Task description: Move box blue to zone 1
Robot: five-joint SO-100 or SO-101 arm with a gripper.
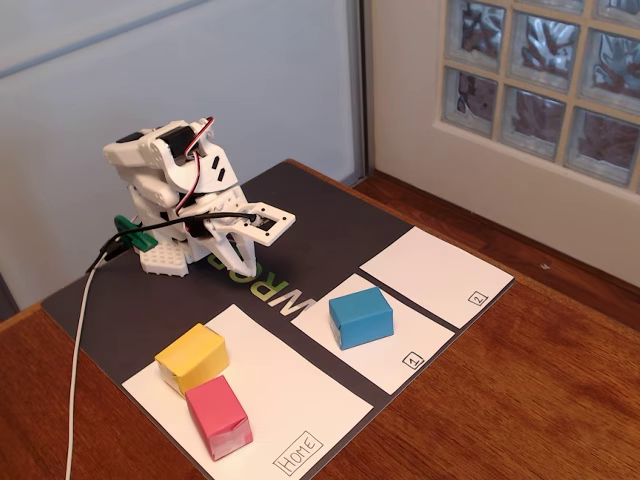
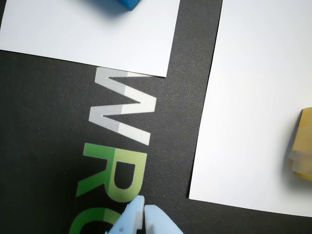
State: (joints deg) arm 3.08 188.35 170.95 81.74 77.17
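The bright-blue box (image 1: 361, 316) sits on the white panel marked "1" (image 1: 400, 340), zone 1, in the fixed view. In the wrist view only its corner (image 2: 127, 4) shows at the top edge, on that panel (image 2: 92, 34). My white gripper (image 1: 270, 222) is folded back near the arm's base, well away from the box and low over the dark mat. In the wrist view its tips (image 2: 144, 210) enter from the bottom edge, pressed together and holding nothing.
A yellow box (image 1: 192, 357) and a pink box (image 1: 219, 416) sit on the "Home" panel (image 1: 290, 400). The panel marked "2" (image 1: 435, 275) lies beside zone 1. All rest on a dark mat (image 1: 320, 215) on a wooden table. The yellow box also shows in the wrist view (image 2: 304, 144).
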